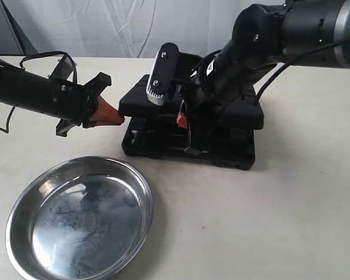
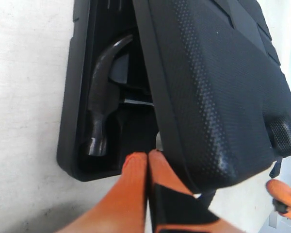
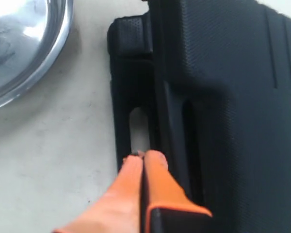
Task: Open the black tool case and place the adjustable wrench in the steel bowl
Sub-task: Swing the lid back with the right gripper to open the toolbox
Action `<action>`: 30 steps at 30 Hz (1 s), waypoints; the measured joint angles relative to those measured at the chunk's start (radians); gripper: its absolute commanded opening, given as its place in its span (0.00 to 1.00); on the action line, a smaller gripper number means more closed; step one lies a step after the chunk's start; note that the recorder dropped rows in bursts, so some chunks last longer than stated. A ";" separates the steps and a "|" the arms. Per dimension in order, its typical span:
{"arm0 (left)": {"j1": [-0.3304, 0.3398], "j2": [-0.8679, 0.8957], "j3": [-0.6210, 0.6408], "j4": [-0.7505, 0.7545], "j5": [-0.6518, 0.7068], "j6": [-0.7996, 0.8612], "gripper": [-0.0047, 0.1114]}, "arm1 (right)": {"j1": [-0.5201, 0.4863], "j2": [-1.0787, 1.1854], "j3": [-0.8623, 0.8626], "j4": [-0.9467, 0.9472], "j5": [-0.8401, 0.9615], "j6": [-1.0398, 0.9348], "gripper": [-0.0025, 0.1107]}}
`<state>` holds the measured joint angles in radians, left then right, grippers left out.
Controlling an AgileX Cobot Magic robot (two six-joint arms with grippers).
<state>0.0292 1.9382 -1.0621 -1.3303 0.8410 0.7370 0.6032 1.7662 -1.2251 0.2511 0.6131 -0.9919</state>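
The black tool case [image 1: 233, 153] lies on the table with its lid [image 1: 140, 102] raised a little off the base. My left gripper [image 1: 118, 118] is shut, its orange tips [image 2: 146, 158] at the case's left end, right under the lid's [image 2: 218, 87] edge. My right gripper [image 1: 181, 119] is shut as well, reaching down at the front of the case. Its tips [image 3: 143, 158] sit at the handle slot [image 3: 138, 128], beside the lid [image 3: 233, 97]. The steel bowl [image 1: 81, 219] stands empty in front of the case, to the left. The adjustable wrench is hidden.
A dark claw hammer [image 2: 103, 111] rests in its slot in the base [image 2: 70, 121], seen through the gap. The bowl's rim [image 3: 48, 53] lies close to the case's front corner. A white backdrop hangs behind the table.
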 measured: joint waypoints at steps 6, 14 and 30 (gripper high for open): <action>0.000 0.000 0.000 -0.002 0.000 0.006 0.04 | 0.000 0.082 0.000 0.018 0.014 0.002 0.02; 0.000 0.000 0.000 -0.002 0.000 0.016 0.04 | 0.000 0.145 0.000 0.001 -0.053 0.002 0.02; 0.000 0.000 0.000 -0.019 0.004 0.021 0.04 | 0.000 0.149 0.000 -0.096 -0.217 0.004 0.02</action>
<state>0.0292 1.9382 -1.0621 -1.3494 0.8452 0.7584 0.6032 1.9147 -1.2251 0.1549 0.3960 -0.9877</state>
